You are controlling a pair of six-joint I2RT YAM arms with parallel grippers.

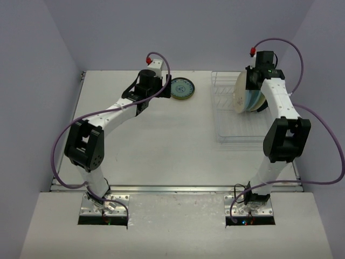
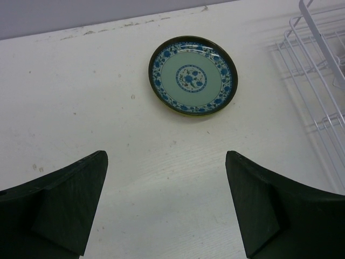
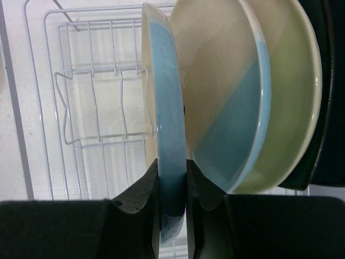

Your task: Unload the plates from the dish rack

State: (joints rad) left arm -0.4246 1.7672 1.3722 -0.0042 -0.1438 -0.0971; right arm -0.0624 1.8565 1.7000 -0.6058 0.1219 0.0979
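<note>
Right gripper [image 3: 171, 183] is clamped on the rim of the light-blue plate [image 3: 164, 97], which stands upright in the dish rack [image 3: 91, 70] beside other plates [image 3: 232, 108], a hold suited to lifting it out edgewise, while the left gripper [image 2: 166, 162] hangs spread wide above the desk [image 2: 81, 97], near the teal-patterned plate [image 2: 192, 75] lying flat there.

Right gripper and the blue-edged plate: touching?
Touching. Right wrist view: the fingers of the right gripper clamp the blue-edged plate from both sides, no gap.

Small plate [image 2: 193, 75]: pale teal, blue floral border. Dish rack [image 1: 232, 127]: white wire. Edge-on plate [image 3: 168, 135]: light blue, cream. Plate behind [image 3: 226, 108]: cream, light-blue band. Last plate [image 3: 291, 97]: lime-green.
</note>
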